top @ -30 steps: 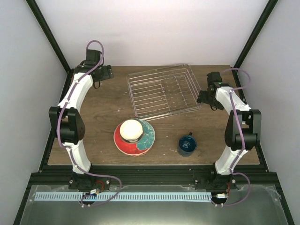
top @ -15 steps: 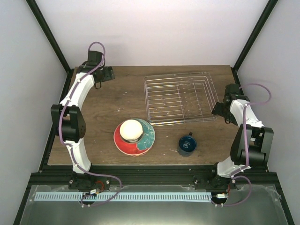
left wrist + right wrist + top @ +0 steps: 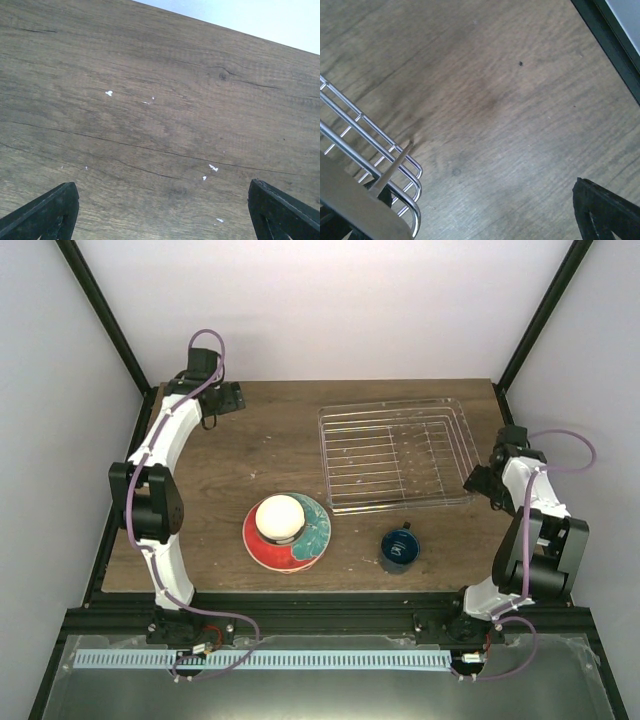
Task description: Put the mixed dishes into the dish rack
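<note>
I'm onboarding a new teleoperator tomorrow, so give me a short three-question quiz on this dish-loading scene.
1. True or false: the dark blue mug sits inside the dish rack.
2. What rests on the red-and-teal plate? A) a cream bowl B) a fork C) nothing
3. Fill in: the ____ arm's end effector is at the dish rack's side edge.
Key: 1 false; 2 A; 3 right, meaning the right end effector.

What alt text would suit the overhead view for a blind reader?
A wire rack lies far right on the wooden table, beside the right end effector. Near the front, a bowl sits on a red-and-teal plate, a blue mug beside it.
</note>
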Action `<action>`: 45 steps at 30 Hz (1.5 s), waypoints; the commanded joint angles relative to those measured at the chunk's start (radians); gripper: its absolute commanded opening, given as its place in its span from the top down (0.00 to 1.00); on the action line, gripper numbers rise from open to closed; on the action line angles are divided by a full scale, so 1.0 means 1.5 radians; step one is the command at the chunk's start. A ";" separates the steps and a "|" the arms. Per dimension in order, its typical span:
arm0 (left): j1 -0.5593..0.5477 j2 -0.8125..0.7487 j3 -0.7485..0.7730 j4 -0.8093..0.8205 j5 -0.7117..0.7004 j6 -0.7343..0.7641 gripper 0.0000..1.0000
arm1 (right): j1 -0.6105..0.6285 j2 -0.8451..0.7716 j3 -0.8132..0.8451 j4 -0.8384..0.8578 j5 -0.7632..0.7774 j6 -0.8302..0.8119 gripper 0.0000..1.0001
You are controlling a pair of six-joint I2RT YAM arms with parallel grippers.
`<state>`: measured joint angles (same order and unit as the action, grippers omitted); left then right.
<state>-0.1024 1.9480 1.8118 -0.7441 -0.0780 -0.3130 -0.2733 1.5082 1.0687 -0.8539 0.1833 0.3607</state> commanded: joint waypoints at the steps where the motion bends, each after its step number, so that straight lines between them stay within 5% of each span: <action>1: 0.001 0.007 0.041 -0.008 -0.004 0.003 0.06 | -0.027 -0.011 -0.011 -0.055 0.030 0.018 0.00; 22: 0.001 0.024 0.048 0.002 0.015 0.001 0.07 | -0.031 -0.069 -0.033 -0.101 -0.027 0.053 0.00; 34: -0.001 0.023 0.047 0.010 0.022 0.002 0.07 | -0.030 -0.125 0.139 -0.060 -0.122 -0.028 0.00; 45: -0.064 -0.064 -0.022 0.033 -0.011 0.077 0.06 | 0.013 -0.050 0.318 -0.010 -0.148 -0.085 0.00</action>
<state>-0.1265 1.9427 1.7859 -0.7162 -0.0681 -0.2806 -0.2962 1.4006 1.4990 -0.9390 -0.0013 0.2775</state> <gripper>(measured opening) 0.936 0.999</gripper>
